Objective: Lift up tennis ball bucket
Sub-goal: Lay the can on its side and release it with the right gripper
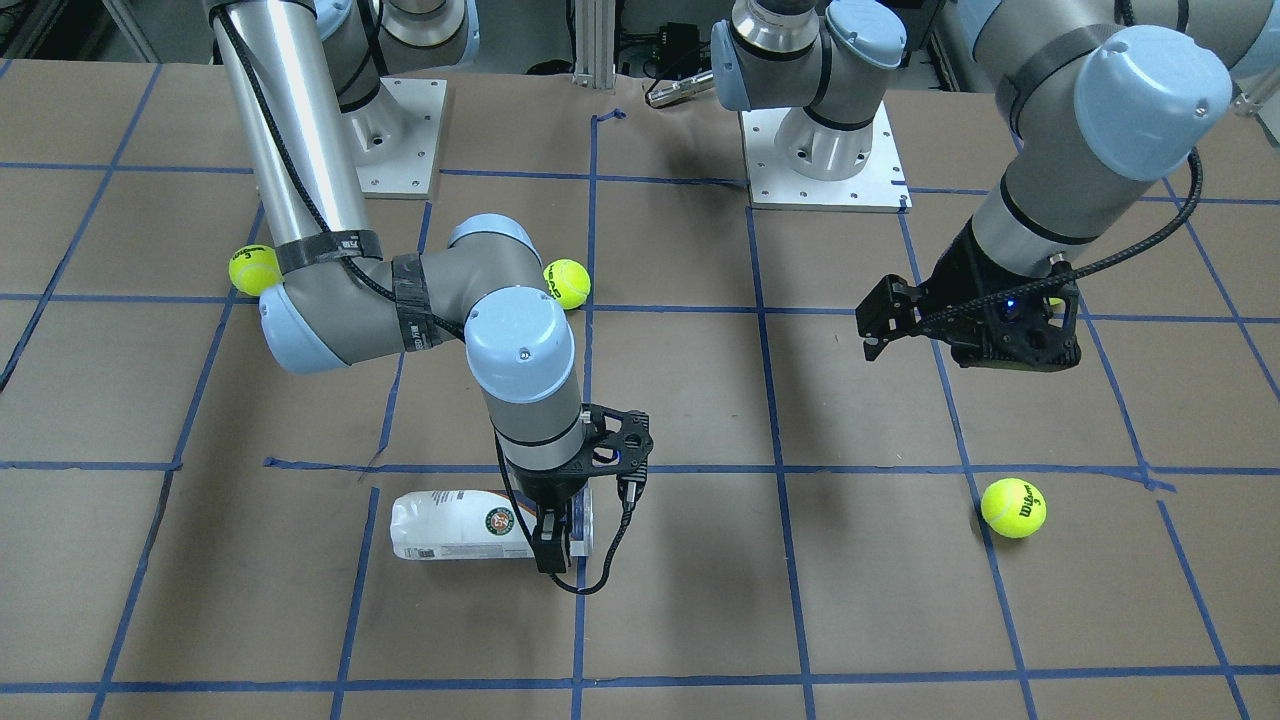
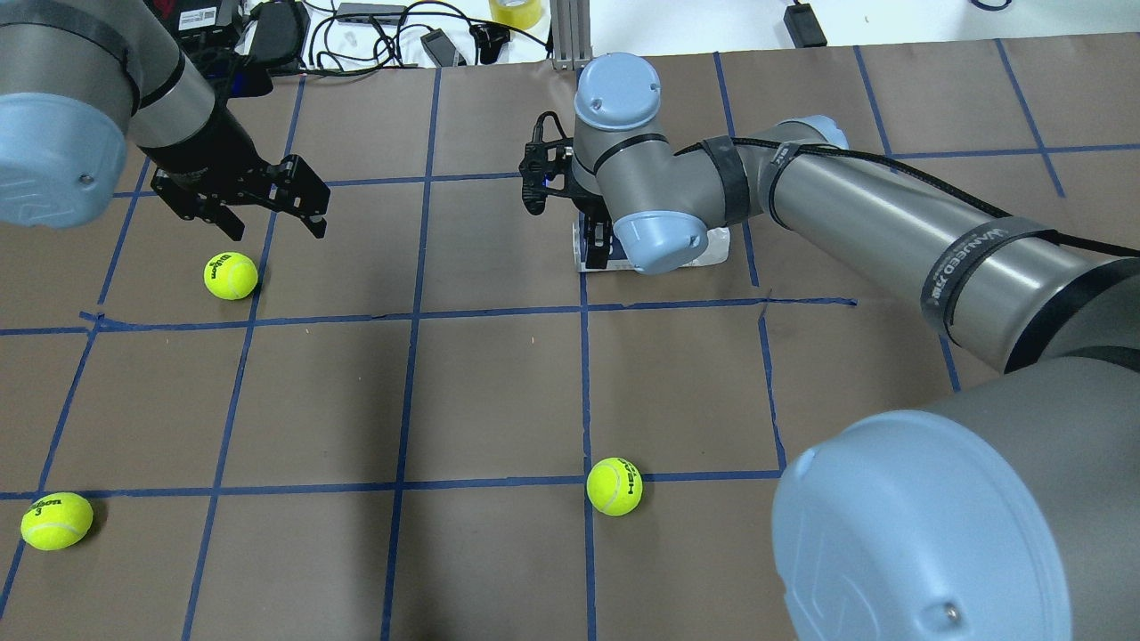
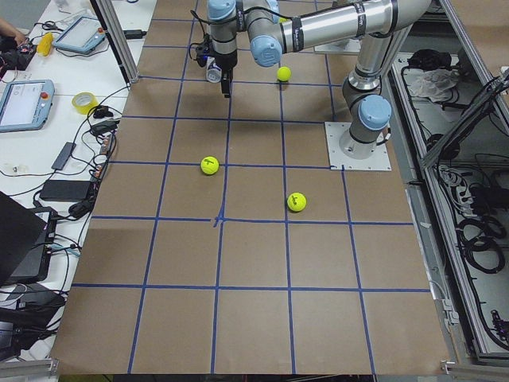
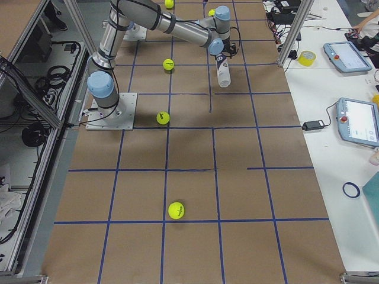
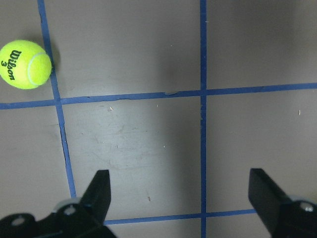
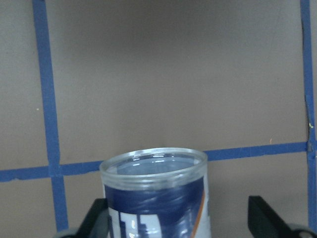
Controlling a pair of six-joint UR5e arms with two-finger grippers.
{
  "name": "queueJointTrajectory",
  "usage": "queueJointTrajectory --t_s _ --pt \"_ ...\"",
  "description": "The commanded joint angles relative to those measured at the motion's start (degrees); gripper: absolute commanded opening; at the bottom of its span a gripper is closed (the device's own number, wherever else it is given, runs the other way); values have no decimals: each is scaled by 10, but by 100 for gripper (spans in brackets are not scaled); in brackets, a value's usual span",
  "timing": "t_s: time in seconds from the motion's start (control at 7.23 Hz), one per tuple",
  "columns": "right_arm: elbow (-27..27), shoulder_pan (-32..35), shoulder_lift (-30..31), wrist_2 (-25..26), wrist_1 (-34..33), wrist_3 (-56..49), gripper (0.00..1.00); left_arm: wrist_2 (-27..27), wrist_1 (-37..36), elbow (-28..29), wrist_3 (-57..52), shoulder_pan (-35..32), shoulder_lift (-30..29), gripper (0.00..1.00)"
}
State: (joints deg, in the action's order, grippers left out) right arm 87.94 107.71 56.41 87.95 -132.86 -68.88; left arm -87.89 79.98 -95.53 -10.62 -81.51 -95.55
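Observation:
The tennis ball bucket (image 1: 450, 525) is a clear can with a white and navy label. It lies on its side on the brown table. My right gripper (image 1: 556, 548) is down over its open end, and its fingers straddle the rim. In the right wrist view the bucket's rim (image 6: 153, 166) sits between the open fingers (image 6: 99, 218), closer to the left one. The bucket also shows in the overhead view (image 2: 717, 245), mostly hidden under my right wrist. My left gripper (image 2: 276, 223) hovers open and empty far to the side, above bare table (image 5: 148, 139).
Tennis balls lie loose: one near my left gripper (image 2: 231, 275), one at the front left (image 2: 56, 520), one mid-table (image 2: 614, 486). Blue tape lines grid the table. Cables and gear line the far edge (image 2: 374, 27).

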Motion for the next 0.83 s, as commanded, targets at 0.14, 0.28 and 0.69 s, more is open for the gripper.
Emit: queueJointTrajectory --t_s 0.14,0.28,0.69 --pt "-6 -6 19 -1 8 -1 100 1 -1 0 2 -1 -4 100" --pt "-12 -13 48 5 42 -1 99 6 -10 1 5 -3 -6 100" --pt "-34 -119 156 -9 210 26 100 11 -59 2 31 -18 -24 100"
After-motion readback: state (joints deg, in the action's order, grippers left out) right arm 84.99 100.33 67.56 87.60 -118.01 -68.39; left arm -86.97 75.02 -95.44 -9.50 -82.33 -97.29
